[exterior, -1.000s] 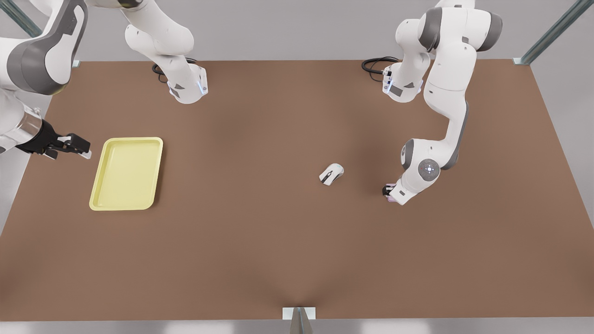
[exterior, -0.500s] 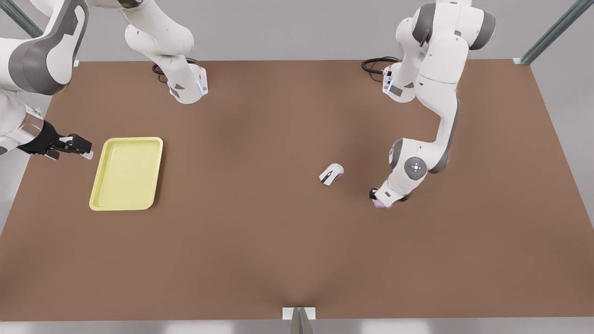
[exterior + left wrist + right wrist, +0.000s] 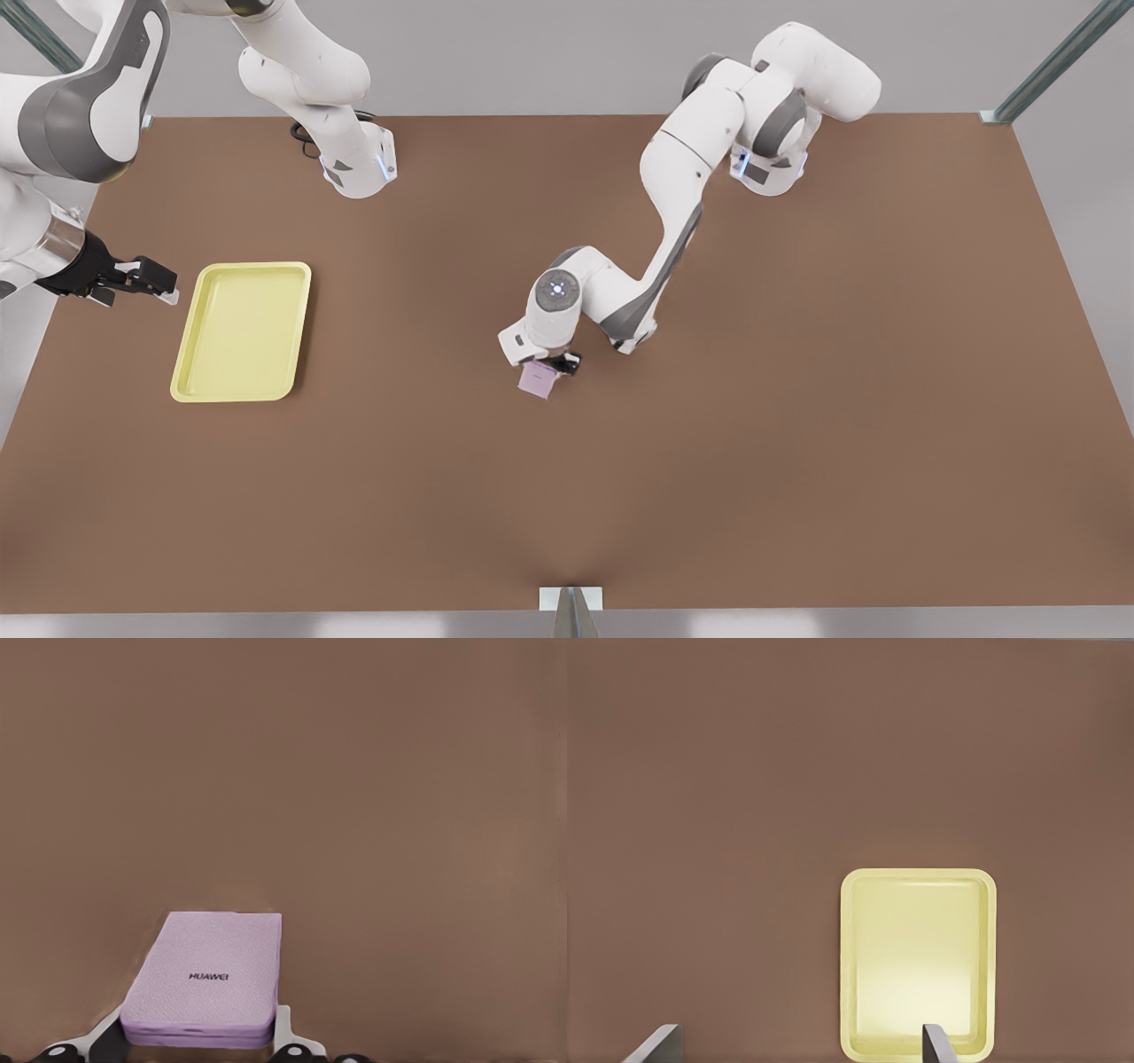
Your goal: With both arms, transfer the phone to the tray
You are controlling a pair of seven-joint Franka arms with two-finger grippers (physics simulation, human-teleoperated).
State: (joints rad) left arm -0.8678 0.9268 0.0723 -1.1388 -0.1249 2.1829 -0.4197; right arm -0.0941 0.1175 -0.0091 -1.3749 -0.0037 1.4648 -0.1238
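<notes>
The left claw [image 3: 551, 365] is near the middle of the brown surface [image 3: 797, 443] and pinches the phone [image 3: 537, 380] by one end. The pink phone sticks out from the fingers [image 3: 285, 1035] above the bare surface, with its printed face towards the wrist camera. Around it the surface is free on all sides, and a wide brown stretch lies between the phone and the tray [image 3: 242, 330], which is well apart at the front view's left.

The yellow tray lies flat, close to the left edge of the surface. The right claw [image 3: 156, 285] hangs just beside the tray's far left corner, over the surface, with its fingers [image 3: 656, 1045] spread apart. This arm waits. Behind the surface is a plain grey wall [image 3: 532, 53].
</notes>
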